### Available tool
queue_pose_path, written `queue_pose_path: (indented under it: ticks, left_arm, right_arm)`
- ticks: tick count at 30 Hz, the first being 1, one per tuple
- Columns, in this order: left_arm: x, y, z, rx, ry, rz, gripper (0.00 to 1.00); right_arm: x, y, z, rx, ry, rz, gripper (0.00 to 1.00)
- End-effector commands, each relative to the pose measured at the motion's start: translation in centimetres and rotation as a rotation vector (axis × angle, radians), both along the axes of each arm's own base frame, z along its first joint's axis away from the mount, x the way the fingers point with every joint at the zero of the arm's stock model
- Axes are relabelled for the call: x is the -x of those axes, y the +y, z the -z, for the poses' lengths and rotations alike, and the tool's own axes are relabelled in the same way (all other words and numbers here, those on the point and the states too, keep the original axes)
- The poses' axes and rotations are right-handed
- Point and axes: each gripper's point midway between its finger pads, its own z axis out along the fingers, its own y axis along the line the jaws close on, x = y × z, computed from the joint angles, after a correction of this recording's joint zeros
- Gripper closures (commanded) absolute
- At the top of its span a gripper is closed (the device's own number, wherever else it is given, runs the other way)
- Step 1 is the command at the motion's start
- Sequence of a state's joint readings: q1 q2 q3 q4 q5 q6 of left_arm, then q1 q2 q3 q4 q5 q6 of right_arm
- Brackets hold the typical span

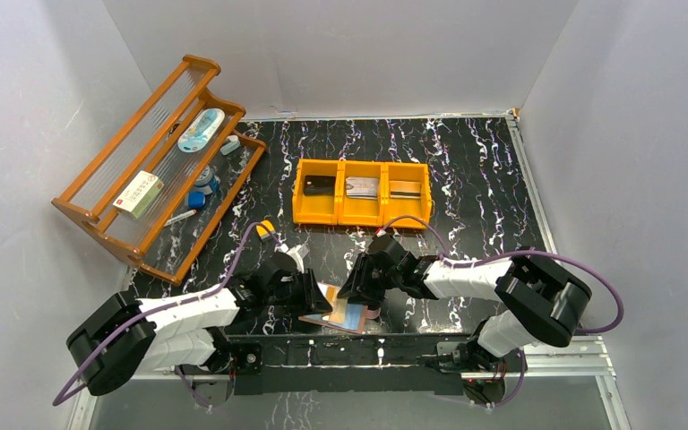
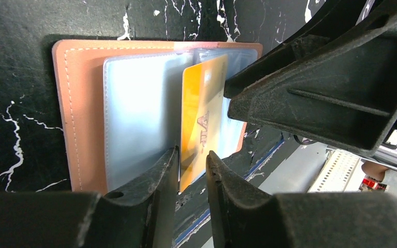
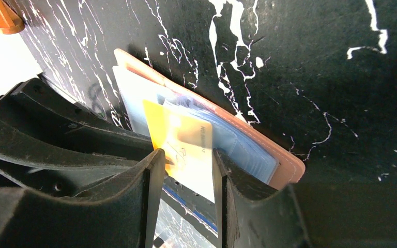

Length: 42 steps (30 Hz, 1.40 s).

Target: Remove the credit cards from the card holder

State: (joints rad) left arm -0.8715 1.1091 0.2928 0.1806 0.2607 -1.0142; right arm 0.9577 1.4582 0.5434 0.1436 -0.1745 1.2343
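Note:
The salmon-pink card holder (image 1: 349,319) lies open near the table's front edge, between both arms. Its pale blue slotted lining faces up (image 2: 80,103) (image 3: 284,164). A yellow-orange credit card (image 2: 201,113) (image 3: 183,137) sticks halfway out of a slot toward the front edge. My left gripper (image 2: 191,157) (image 1: 315,291) is open, its jaws a little apart around the card's free end, which rests by one finger. My right gripper (image 3: 186,157) (image 1: 358,288) is open, its fingers (image 2: 310,98) straddling the card and down on the lining. Any other cards in the holder are hidden.
An orange three-compartment tray (image 1: 362,218) with cards in it stands behind the holder at mid-table. A wooden rack (image 1: 81,211) with small items leans at the back left. A small yellow-and-white block (image 1: 267,227) lies by the left arm. The metal front rail (image 1: 367,346) runs just below the holder.

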Motion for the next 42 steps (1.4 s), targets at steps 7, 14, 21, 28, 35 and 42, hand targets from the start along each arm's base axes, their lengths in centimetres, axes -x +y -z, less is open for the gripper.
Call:
queue_pose_path:
  ticks: [7, 14, 21, 28, 35, 42]
  left_arm:
    - [-0.9, -0.1, -1.3, 0.009, -0.03, -0.024, 0.87]
    - [-1.0, -0.1, -1.8, 0.019, -0.046, -0.027, 0.94]
    - [-1.0, -0.2, -2.3, 0.033, -0.064, -0.009, 0.89]
    - [-0.7, -1.7, -2.7, 0.075, -0.052, 0.057, 0.71]
    - [-0.8, -1.7, -1.7, 0.032, -0.029, 0.068, 0.84]
    - [-1.6, 0.2, -1.9, -0.04, -0.073, -0.012, 1.0]
  right_arm:
    - [0.2, -2.8, 2.6, 0.154, -0.007, 0.024, 0.51]
    - [0.0, -2.5, 2.2, 0.154, -0.014, 0.014, 0.51]
    - [-0.3, -2.4, 1.7, 0.157, -0.03, 0.013, 0.5]
    - [-0.2, -2.3, 2.1, 0.155, -0.018, 0.011, 0.49]
    - [0.0, -2.5, 2.3, 0.154, -0.014, 0.019, 0.49]
    - [0.0, -2.8, 2.5, 0.162, -0.016, 0.024, 0.49]
